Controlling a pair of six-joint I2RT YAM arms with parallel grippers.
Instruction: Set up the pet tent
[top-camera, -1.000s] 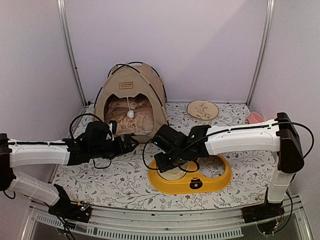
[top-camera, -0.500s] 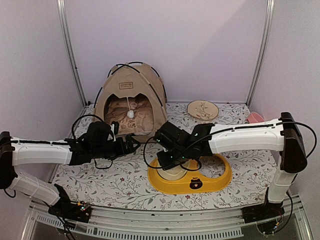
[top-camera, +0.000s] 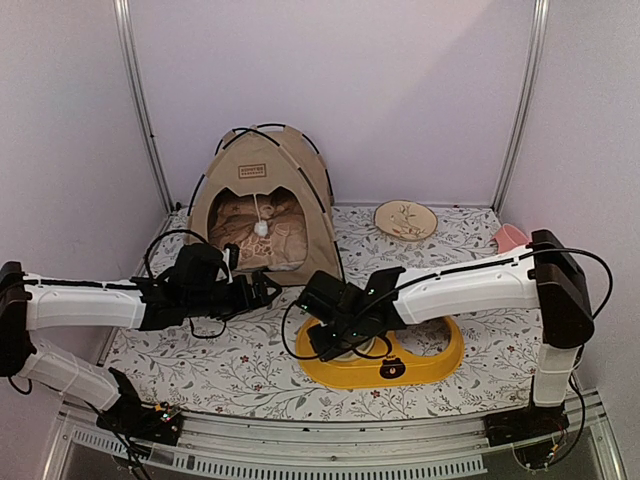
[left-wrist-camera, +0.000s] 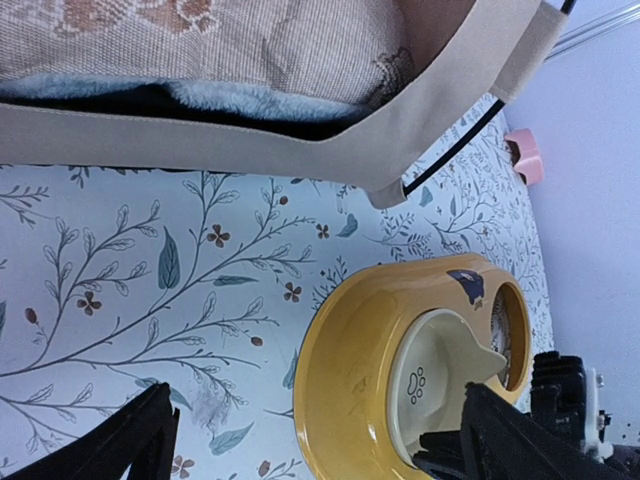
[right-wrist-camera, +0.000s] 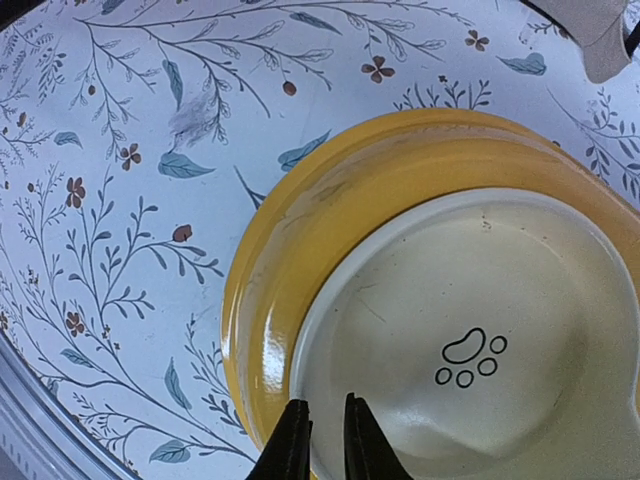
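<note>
- Right gripper (right-wrist-camera: 322, 432): fingers nearly together with only a thin slit between them, tips down at the near-left rim of the cream bowl (right-wrist-camera: 480, 300). Cannot tell if they pinch the rim or just straddle it.
- Cream bowl has a paw print inside and sits in the left hole of the yellow tray (top-camera: 425, 365).
- Left gripper (left-wrist-camera: 320, 450): fingers spread wide apart, nothing between them, low over the floral cloth (top-camera: 200, 370).
- It sits just in front of the tent's doorway and points toward the tray. Tent hem runs across the top of its wrist view, clear of the fingers.
- Pet tent (top-camera: 290, 190) stands upright at the back left of the table, arched doorway facing the arms.
- Black poles (top-camera: 326, 205) run over the canvas, brown label patch (top-camera: 251, 171) sits above the door, white pom-pom (top-camera: 261, 228) hangs in the opening, patterned cushion (top-camera: 235, 222) lies inside.
- Tent's right front corner is near the tray, not touching it.
- Small round plate (top-camera: 405, 220) lies at the back, right of the tent. Pink item (top-camera: 510, 237) at the far right edge, too small to tell what it is.
</note>
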